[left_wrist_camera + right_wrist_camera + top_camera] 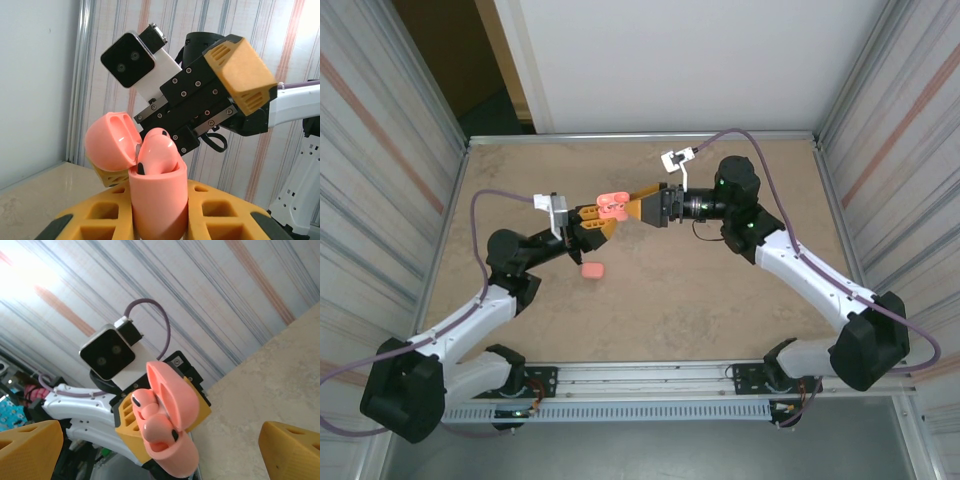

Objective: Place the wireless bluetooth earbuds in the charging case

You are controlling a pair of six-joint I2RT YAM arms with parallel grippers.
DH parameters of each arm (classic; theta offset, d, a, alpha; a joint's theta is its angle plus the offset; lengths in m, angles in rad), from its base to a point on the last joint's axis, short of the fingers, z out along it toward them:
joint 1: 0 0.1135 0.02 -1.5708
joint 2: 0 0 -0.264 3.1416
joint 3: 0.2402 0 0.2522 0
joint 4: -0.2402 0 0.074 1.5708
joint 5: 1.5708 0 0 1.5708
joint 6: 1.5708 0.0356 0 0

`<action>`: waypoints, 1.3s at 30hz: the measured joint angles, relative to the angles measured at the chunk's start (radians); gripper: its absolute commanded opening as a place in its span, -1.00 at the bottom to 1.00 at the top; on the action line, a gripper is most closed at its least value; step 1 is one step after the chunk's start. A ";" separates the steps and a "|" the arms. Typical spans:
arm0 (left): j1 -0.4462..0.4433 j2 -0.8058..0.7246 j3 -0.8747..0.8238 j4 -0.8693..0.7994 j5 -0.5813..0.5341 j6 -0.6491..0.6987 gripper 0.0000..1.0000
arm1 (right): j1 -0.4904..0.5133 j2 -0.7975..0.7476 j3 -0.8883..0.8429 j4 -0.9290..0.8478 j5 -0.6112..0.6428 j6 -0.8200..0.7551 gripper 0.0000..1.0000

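The left gripper (600,218) is raised above the desk (670,300), its jaws closed on the charging case (159,200). It holds the case by the lower body with the hinged lid (111,141) swung open to one side. Below it, a separate pink rounded box (591,271) lies on the desk, well apart from both arms.

In the case mouth, the wireless bluetooth earbuds (142,406) appear as two pink rounded heads side by side. From the left wrist, the nearer one stands proud of the rim, so the insertion step looks nearly done rather than finished.

The right gripper (642,207) faces the case from just beside it, jaws spread wide and empty.

The likely next move is a light push straight down into the sockets, clear of the open lid, while the left jaws brace the case. Whether both buds are fully seated cannot be told.
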State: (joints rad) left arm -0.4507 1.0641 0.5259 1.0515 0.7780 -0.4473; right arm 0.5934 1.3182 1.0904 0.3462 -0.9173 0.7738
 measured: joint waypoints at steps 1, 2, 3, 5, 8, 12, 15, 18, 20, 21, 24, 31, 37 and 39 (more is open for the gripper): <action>0.000 0.000 0.000 0.001 0.002 -0.002 -1.00 | 0.003 0.000 0.003 0.000 0.000 -0.002 0.98; 0.000 0.000 0.000 0.001 0.006 -0.003 -1.00 | 0.005 0.000 0.006 -0.002 -0.001 -0.005 0.98; 0.000 0.000 0.001 0.001 0.008 -0.003 -1.00 | 0.007 0.000 0.008 -0.002 -0.002 -0.008 0.98; 0.000 0.003 0.004 0.001 0.008 -0.003 -1.00 | 0.010 0.000 0.012 -0.004 -0.004 -0.013 0.98; 0.000 0.005 0.010 0.001 0.011 -0.003 -1.00 | 0.013 0.002 0.015 -0.010 -0.004 -0.026 0.98; 0.000 0.006 0.011 0.001 0.014 -0.003 -1.00 | 0.024 0.004 0.026 -0.019 -0.006 -0.029 0.98; 0.000 0.013 0.011 0.000 0.015 -0.002 -1.00 | 0.030 0.004 0.034 -0.027 -0.008 -0.038 0.98; 0.000 0.019 0.011 -0.001 0.014 -0.002 -1.00 | 0.031 0.004 0.040 -0.034 -0.012 -0.050 0.98; 0.000 0.021 0.011 -0.003 0.015 -0.002 -1.00 | 0.031 0.004 0.041 -0.037 -0.017 -0.052 0.98; 0.000 0.021 0.011 -0.003 0.015 -0.002 -1.00 | 0.031 0.004 0.042 -0.038 -0.019 -0.053 0.98; 0.000 0.024 0.011 -0.003 0.015 -0.002 -1.00 | 0.032 0.004 0.044 -0.041 -0.022 -0.053 0.98; 0.000 0.027 0.011 -0.012 0.015 -0.002 -1.00 | 0.036 0.004 0.045 -0.042 -0.026 -0.073 0.98; -0.001 0.034 0.011 -0.016 0.015 -0.002 -1.00 | 0.035 0.004 0.045 -0.057 -0.026 -0.091 0.98; -0.001 0.036 0.011 -0.018 0.015 0.000 -1.00 | 0.035 0.004 0.045 -0.063 -0.024 -0.105 0.98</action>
State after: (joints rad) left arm -0.4515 1.1000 0.5369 1.0332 0.7933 -0.4477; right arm 0.6289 1.3224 1.1358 0.2832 -0.9417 0.6693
